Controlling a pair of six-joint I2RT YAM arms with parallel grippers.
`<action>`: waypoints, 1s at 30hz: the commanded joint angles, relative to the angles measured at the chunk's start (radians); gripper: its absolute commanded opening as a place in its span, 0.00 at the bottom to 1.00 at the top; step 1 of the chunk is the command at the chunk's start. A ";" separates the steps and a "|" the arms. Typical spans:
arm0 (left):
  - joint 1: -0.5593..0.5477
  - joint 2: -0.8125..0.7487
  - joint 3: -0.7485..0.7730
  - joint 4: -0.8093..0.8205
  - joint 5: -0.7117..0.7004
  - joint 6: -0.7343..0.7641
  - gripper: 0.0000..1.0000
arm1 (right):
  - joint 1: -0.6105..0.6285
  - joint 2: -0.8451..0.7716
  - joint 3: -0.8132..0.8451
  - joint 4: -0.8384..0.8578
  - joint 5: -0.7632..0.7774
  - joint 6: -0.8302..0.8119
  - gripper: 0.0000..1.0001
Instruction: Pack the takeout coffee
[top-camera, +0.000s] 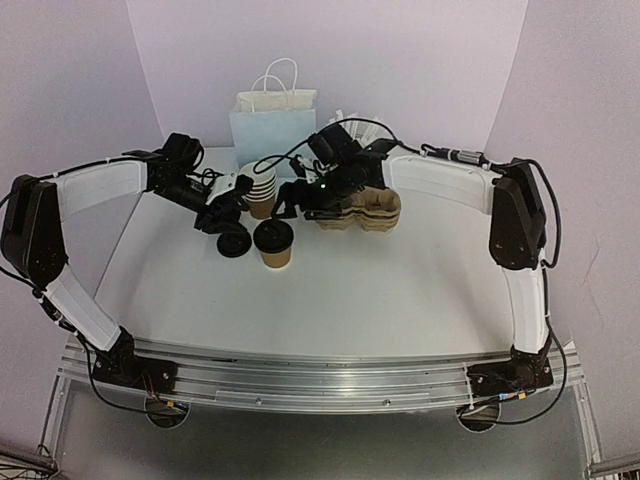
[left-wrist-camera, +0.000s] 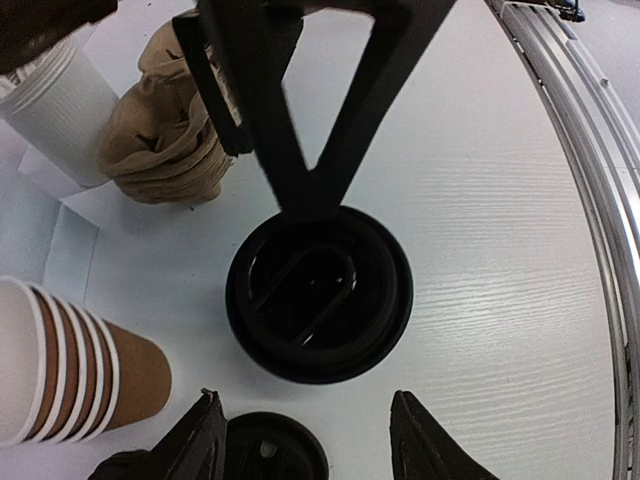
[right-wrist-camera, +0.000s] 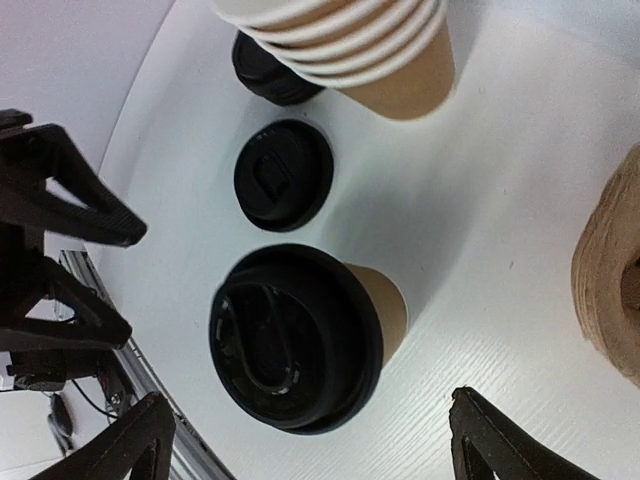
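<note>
A brown kraft cup with a black lid on it (top-camera: 273, 243) stands upright in the table's middle; it also shows in the left wrist view (left-wrist-camera: 318, 293) and the right wrist view (right-wrist-camera: 295, 335). A loose black lid (top-camera: 234, 243) lies just left of it (right-wrist-camera: 283, 175), by my left finger (left-wrist-camera: 275, 448). A stack of nested empty cups (top-camera: 262, 190) stands upright behind (left-wrist-camera: 60, 370) (right-wrist-camera: 350, 45). My left gripper (top-camera: 220, 220) (left-wrist-camera: 310, 440) is open and empty above the loose lid. My right gripper (top-camera: 290, 205) (right-wrist-camera: 315, 450) is open and empty, just behind the lidded cup.
A stack of brown pulp cup carriers (top-camera: 360, 210) (left-wrist-camera: 170, 130) (right-wrist-camera: 610, 270) lies under the right arm. A light blue paper bag (top-camera: 272, 130) stands at the back. A white cup (left-wrist-camera: 50, 100) stands by the carriers. More black lids (right-wrist-camera: 275, 75) lie beside the cup stack.
</note>
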 joint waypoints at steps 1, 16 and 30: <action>0.031 -0.042 0.007 -0.020 -0.012 0.020 0.55 | 0.063 -0.008 0.107 -0.004 0.186 -0.133 0.92; 0.033 -0.057 -0.105 0.062 -0.067 -0.027 0.53 | 0.154 0.131 0.201 -0.068 0.387 -0.267 0.90; 0.034 -0.066 -0.126 0.066 -0.073 -0.026 0.53 | 0.170 0.187 0.177 -0.070 0.421 -0.316 0.77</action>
